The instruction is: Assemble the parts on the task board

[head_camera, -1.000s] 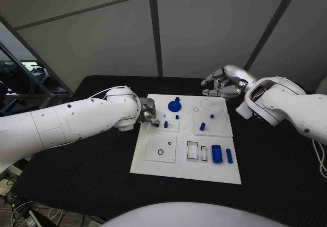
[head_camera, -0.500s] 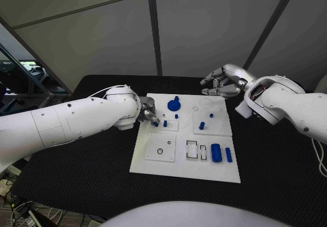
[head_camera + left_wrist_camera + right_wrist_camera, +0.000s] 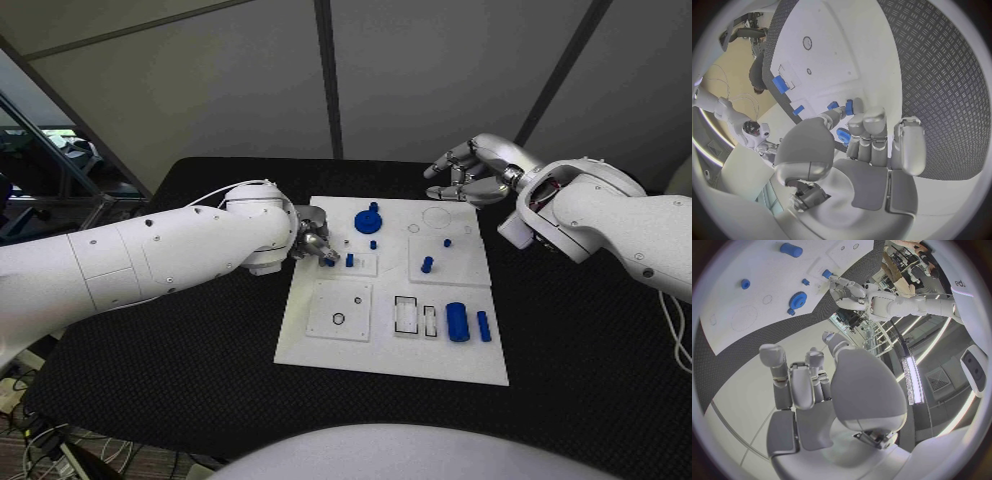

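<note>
The white task board (image 3: 389, 352) lies mid-table. At its left edge my left hand (image 3: 315, 246) has its thumb and a fingertip against a small blue peg (image 3: 330, 263), beside a second peg (image 3: 349, 261). In the left wrist view the fingertips (image 3: 856, 119) stand at both pegs (image 3: 833, 106); whether one is pinched cannot be told. A blue gear (image 3: 369, 222) stands at the far end. Two blue cylinders (image 3: 457, 323) lie near the right edge. My right hand (image 3: 469, 172) hovers past the board's far edge, holding nothing, fingers loosely apart (image 3: 792, 375).
More small blue pegs (image 3: 427, 266) stand on the board's right half. Empty rectangular slots (image 3: 408, 316) and a ring hole (image 3: 339, 321) sit in the near half. Black table (image 3: 173, 350) surrounds the board, with grey wall panels behind it.
</note>
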Robot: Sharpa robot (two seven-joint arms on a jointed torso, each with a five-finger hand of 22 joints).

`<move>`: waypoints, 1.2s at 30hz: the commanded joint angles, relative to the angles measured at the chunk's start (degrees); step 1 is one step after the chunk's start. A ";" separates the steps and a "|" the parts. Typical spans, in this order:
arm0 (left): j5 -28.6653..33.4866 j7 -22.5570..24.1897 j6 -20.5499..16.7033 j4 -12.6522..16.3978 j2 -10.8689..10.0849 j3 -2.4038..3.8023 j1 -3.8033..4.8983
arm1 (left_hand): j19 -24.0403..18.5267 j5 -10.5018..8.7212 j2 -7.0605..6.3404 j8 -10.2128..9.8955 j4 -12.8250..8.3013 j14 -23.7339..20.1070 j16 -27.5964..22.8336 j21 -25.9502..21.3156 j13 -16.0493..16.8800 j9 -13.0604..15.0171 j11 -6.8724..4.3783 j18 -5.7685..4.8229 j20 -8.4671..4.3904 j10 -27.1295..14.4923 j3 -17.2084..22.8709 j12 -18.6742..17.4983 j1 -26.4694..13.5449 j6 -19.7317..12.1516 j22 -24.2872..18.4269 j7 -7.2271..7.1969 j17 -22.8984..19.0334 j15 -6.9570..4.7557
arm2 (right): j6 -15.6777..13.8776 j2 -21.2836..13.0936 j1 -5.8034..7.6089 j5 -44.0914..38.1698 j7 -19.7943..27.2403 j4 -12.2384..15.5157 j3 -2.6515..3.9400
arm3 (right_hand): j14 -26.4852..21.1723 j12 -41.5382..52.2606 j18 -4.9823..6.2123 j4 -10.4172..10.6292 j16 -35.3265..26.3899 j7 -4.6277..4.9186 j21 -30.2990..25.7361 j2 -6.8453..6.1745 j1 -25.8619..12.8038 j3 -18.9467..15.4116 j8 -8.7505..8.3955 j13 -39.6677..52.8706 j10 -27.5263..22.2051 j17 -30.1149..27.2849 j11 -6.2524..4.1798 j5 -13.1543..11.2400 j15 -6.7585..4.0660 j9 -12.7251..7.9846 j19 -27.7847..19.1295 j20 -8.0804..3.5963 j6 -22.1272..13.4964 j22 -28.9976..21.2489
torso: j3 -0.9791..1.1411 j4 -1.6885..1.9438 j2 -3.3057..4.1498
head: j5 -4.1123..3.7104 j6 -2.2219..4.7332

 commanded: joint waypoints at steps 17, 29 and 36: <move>-0.34 -0.32 0.14 -0.93 0.51 -0.01 0.07 | 0.57 -0.49 -0.34 -0.32 2.14 0.31 0.17 0.31 0.41 -0.65 -0.02 -0.36 -0.03 0.52 -5.15 0.62 -2.62 0.94 6.15 0.07 0.11 -0.28 | 0.00 -0.13 0.12 0.15 0.08 0.24 0.03 | 2.05 -0.06 0.87 0.31 -0.32 -0.03 -0.24 0.10 -0.53 0.22 0.31 -0.13 -0.34 -0.08 -0.23 0.33 -0.26 -0.07 -0.10 -0.30 0.23 -0.09 | 0.01 -0.01 -0.03 | -0.31 0.11; -0.22 -0.18 -1.90 -0.99 0.57 0.00 0.08 | 0.74 -0.41 0.04 -0.52 5.44 0.33 0.16 0.40 0.65 -1.41 -0.10 -0.41 -0.10 0.61 -12.83 0.80 -3.30 1.28 6.48 -0.06 0.19 -0.36 | -0.03 -0.15 0.12 0.15 0.14 0.18 0.03 | 2.05 -0.06 0.87 0.31 -0.32 -0.03 -0.24 0.10 -0.53 0.22 0.31 -0.13 -0.34 -0.08 -0.23 0.33 -0.26 -0.07 -0.10 -0.30 0.23 -0.09 | -0.03 0.05 -0.05 | -0.46 0.20; -0.18 -0.15 -2.29 -1.03 0.34 0.01 0.07 | 0.76 -0.35 0.31 -0.52 5.76 0.33 0.15 0.39 0.62 -1.52 -0.12 -0.41 -0.12 0.59 -13.81 0.77 -2.78 1.31 6.52 -0.09 0.20 -0.38 | -0.03 -0.16 0.12 0.15 0.18 0.12 0.03 | 2.05 -0.06 0.87 0.31 -0.32 -0.03 -0.24 0.10 -0.53 0.22 0.31 -0.13 -0.34 -0.08 -0.23 0.33 -0.26 -0.07 -0.10 -0.30 0.23 -0.09 | -0.01 0.01 -0.06 | -0.54 0.29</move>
